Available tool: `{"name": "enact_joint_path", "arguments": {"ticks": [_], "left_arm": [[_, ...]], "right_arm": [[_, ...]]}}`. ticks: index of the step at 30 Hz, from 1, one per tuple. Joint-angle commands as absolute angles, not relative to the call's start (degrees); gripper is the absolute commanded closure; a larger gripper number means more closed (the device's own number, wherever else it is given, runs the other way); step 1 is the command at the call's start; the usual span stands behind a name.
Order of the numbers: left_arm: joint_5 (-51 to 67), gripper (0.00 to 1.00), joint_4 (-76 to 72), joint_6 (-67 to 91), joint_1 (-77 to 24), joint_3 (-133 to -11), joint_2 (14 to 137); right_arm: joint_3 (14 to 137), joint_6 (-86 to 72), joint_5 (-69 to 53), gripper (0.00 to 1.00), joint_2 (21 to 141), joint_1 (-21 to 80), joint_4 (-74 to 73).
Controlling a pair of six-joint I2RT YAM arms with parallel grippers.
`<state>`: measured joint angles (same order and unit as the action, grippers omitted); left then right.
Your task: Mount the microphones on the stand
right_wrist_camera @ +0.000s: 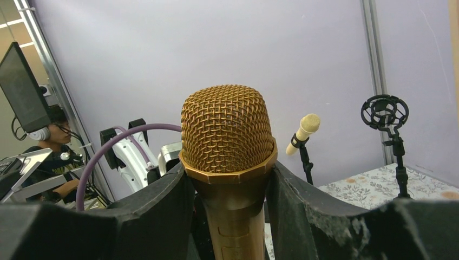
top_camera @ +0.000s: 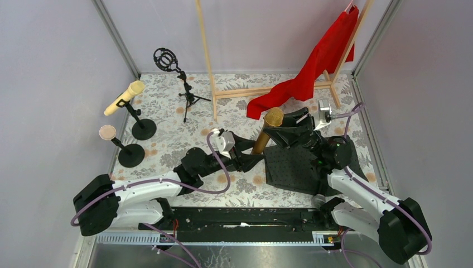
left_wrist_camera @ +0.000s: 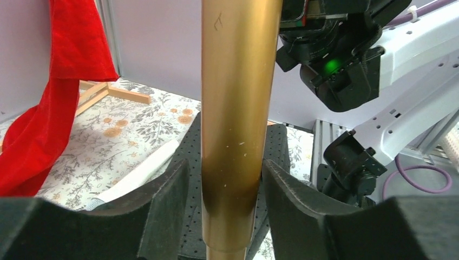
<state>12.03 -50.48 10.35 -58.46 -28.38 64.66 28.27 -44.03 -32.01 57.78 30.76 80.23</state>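
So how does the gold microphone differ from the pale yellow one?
The gold microphone is held between the left hand and right hand; the pale yellow microphone sits on a black stand. The gold one is nearly upright; the yellow one leans steeply. Both are slim with rounded heads up.

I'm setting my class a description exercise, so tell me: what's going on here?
The right gripper is clamped just under the mesh head of a metallic gold handheld microphone. The left gripper brackets its lower body, grip unclear. A pale yellow microphone and a pink one sit on stands. The black tripod stand's ring mount is empty.
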Motion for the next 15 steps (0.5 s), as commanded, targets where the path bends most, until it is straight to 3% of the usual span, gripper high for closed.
{"name": "enact_joint_path", "arguments": {"ticks": [1, 7, 15], "left_arm": [[11.1, 0.51, -52.5, 11.6, -59.1, -31.4, 65.6], [15.5, 1.0, -45.4, 8.1, -59.2, -34.7, 66.2], [11.9, 1.0, -40.2, 5.7, -59.2, -35.6, 65.1]], "right_arm": [[29.5, -44.1, -30.6, 0.99, 56.5, 31.2, 84.9], [28.5, -42.7, -31.0, 0.87, 55.9, 31.2, 83.5], [28.2, -31.0, -34.1, 0.41, 50.9, 31.1, 68.2]]}}
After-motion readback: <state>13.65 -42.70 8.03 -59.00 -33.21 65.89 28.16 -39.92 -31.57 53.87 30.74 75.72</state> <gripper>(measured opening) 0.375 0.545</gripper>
